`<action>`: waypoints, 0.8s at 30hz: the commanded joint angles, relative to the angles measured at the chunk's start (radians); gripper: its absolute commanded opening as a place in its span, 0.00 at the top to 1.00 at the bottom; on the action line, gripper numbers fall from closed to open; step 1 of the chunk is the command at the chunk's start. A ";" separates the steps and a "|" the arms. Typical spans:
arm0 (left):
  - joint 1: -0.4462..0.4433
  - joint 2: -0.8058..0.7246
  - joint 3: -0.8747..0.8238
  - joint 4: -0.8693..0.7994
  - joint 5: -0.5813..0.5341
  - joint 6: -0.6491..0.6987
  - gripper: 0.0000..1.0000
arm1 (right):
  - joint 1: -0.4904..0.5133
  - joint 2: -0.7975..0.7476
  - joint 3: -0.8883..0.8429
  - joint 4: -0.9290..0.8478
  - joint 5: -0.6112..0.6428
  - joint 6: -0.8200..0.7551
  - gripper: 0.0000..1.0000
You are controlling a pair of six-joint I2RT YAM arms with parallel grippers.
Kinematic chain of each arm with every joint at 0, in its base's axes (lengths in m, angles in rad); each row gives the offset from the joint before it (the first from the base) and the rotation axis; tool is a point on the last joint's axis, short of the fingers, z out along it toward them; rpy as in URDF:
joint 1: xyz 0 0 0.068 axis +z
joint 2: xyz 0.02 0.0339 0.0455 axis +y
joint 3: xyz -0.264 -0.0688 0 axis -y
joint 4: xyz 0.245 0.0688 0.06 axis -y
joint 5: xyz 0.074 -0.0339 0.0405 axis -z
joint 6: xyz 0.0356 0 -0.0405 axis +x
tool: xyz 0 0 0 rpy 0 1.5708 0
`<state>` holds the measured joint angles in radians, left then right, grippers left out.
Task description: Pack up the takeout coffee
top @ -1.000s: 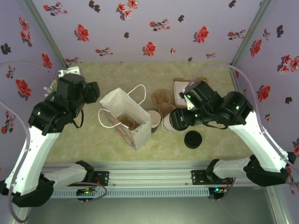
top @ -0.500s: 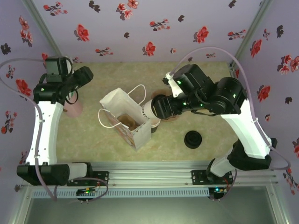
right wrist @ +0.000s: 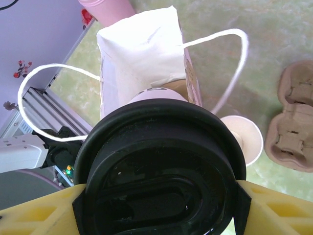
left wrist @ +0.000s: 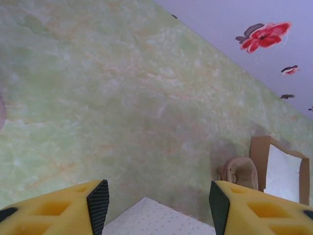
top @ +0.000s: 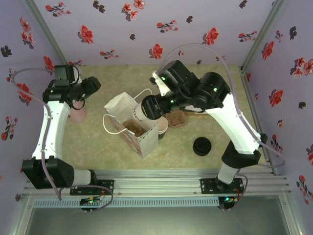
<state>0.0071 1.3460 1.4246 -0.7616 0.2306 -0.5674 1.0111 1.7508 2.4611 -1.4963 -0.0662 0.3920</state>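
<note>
Just above the open paper bag [right wrist: 139,54], the takeout coffee [right wrist: 156,166] hangs (black lid facing the wrist camera), clamped in the right gripper [right wrist: 156,205]. A lidless cup [right wrist: 243,138] stands just beside the bag. Well off, the left gripper [left wrist: 157,203] hovers, jaws apart, empty.

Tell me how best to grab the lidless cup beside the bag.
Probably pinch the rim of the lidless cup from above, inside and outside its wall: it stands upright with its mouth open, and the paper bag and cardboard carrier crowd its sides.
</note>
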 commanded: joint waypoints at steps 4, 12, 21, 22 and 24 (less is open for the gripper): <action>0.010 0.050 -0.037 0.013 0.021 0.053 0.42 | 0.025 0.096 0.086 -0.016 0.009 -0.024 0.30; 0.013 0.099 -0.068 0.014 0.026 0.074 0.42 | 0.050 0.211 0.173 -0.110 0.080 -0.031 0.30; 0.011 0.138 -0.082 0.038 0.053 0.069 0.43 | 0.063 0.294 0.226 -0.157 0.100 -0.045 0.31; 0.013 0.142 -0.087 0.044 0.054 0.066 0.43 | 0.066 0.299 0.226 -0.157 0.098 -0.047 0.31; 0.010 0.150 -0.098 0.055 0.059 0.061 0.43 | 0.066 0.311 0.230 -0.163 0.099 -0.052 0.32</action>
<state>0.0116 1.4788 1.3468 -0.7315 0.2638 -0.5167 1.0672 2.0434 2.6591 -1.6119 0.0082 0.3656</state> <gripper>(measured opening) 0.567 0.684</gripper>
